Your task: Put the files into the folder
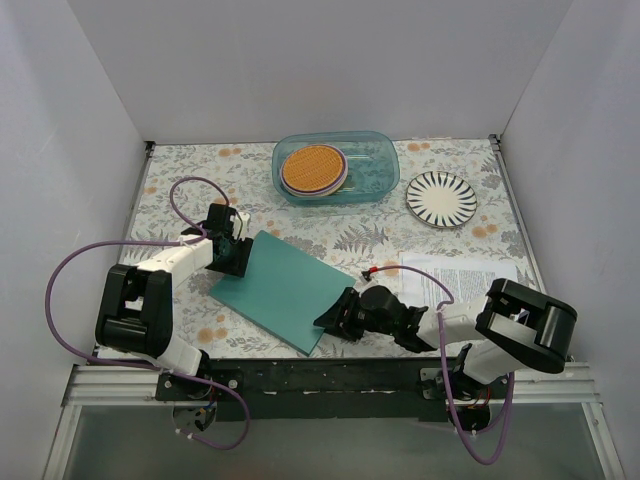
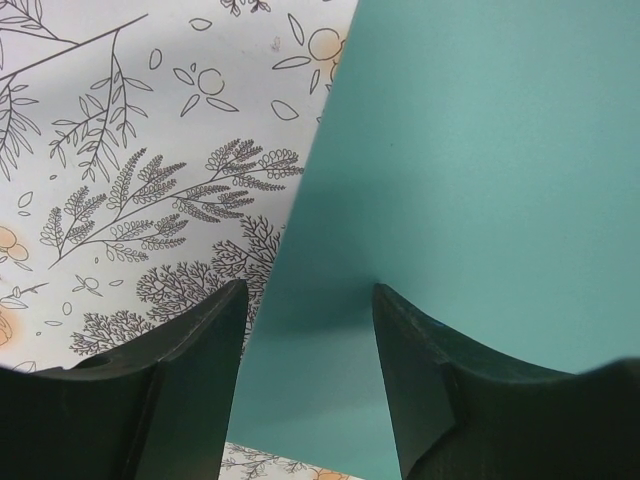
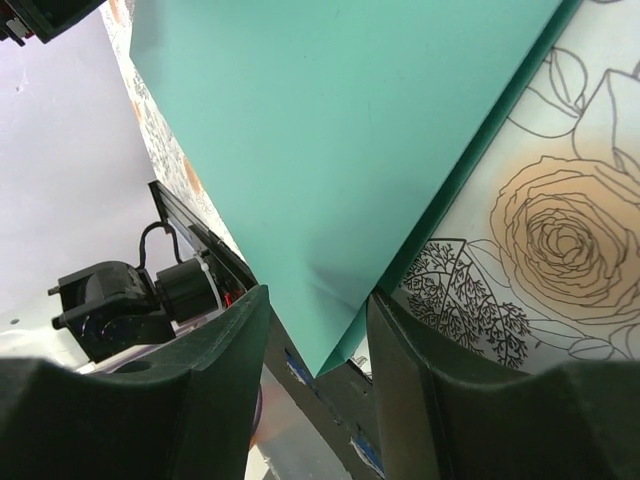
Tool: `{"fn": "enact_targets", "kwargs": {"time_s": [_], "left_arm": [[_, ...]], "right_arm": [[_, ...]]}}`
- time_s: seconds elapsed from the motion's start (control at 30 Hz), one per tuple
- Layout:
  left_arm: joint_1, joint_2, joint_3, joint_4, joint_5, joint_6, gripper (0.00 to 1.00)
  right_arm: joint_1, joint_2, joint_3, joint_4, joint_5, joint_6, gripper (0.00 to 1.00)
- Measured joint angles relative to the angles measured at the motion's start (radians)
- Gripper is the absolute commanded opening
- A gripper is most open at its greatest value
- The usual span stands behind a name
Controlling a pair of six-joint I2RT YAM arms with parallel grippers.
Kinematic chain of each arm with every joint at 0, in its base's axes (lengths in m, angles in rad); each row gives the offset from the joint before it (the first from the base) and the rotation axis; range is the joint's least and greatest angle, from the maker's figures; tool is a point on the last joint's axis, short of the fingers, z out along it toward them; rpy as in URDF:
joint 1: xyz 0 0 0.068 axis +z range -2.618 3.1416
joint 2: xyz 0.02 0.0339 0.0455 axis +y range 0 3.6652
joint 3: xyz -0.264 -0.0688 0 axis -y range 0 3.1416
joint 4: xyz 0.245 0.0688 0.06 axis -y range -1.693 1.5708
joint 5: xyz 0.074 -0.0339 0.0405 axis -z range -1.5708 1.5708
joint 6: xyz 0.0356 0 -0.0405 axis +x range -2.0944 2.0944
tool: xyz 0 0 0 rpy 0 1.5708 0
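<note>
Floral table (image 1: 450, 160), folder (image 1: 280, 290) mid-frame, practically closed; files (image 1: 470, 272) right of it, not in yet. Left gripper (image 2: 308, 330) gapes at its left edge, right gripper (image 3: 318, 340) round the lower corner.

Lab robot cell indicated by: plain white panel walls (image 1: 300, 60) on three sides; floral table cover (image 1: 180, 180) at centre; black base plate (image 1: 320, 375) and metal rail (image 1: 110, 385) along bottom edge; purple cables (image 1: 48, 300) looped lower left.

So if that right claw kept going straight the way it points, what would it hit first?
The teal folder: its near corner lies between the open jaws of the right gripper, so it is the first thing ahead. Whether they touch it yet is hard to tell.
</note>
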Motion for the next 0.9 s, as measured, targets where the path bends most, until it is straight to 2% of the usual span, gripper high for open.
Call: {"fn": "enact_targets", "kwargs": {"time_s": [0.1,0.2,0.3,0.33,0.43,0.6,0.63,0.67,0.73,0.77,0.9], "left_arm": [[0.0,0.0,0.0,0.0,0.003,0.0,0.52],[0.0,0.0,0.0,0.0,0.004,0.0,0.52],[0.0,-0.001,0.0,0.0,0.006,0.003,0.51],[-0.001,-0.002,0.0,-0.001,0.008,0.003,0.51],[-0.006,-0.005,-0.002,-0.003,0.011,0.006,0.51],[-0.016,-0.009,-0.006,-0.004,0.018,0.01,0.52],[-0.017,-0.012,-0.005,-0.007,0.022,0.01,0.54],[-0.018,-0.015,-0.002,-0.015,0.028,0.01,0.67],[-0.021,-0.017,0.027,-0.054,0.035,0.009,0.79],[-0.022,-0.017,0.052,-0.08,0.037,0.006,0.98],[-0.006,-0.02,0.245,-0.22,0.045,-0.012,0.98]], "right_arm": [[-0.001,0.002,0.0,0.008,0.005,0.004,0.47],[-0.001,0.019,-0.009,0.055,0.008,0.013,0.36],[-0.002,0.05,-0.023,0.121,0.014,0.03,0.23],[-0.002,0.06,-0.027,0.142,0.018,0.036,0.15],[-0.002,0.064,-0.026,0.165,0.035,0.03,0.01],[-0.002,0.054,0.032,0.1,0.059,-0.014,0.01],[-0.002,0.054,0.051,0.082,0.061,-0.026,0.01],[-0.002,0.053,0.072,0.06,0.064,-0.039,0.01],[0.0,0.047,0.115,-0.002,0.077,-0.078,0.01],[0.003,0.037,0.141,-0.043,0.093,-0.101,0.01],[0.034,-0.059,0.254,-0.247,0.208,-0.22,0.01]]}}
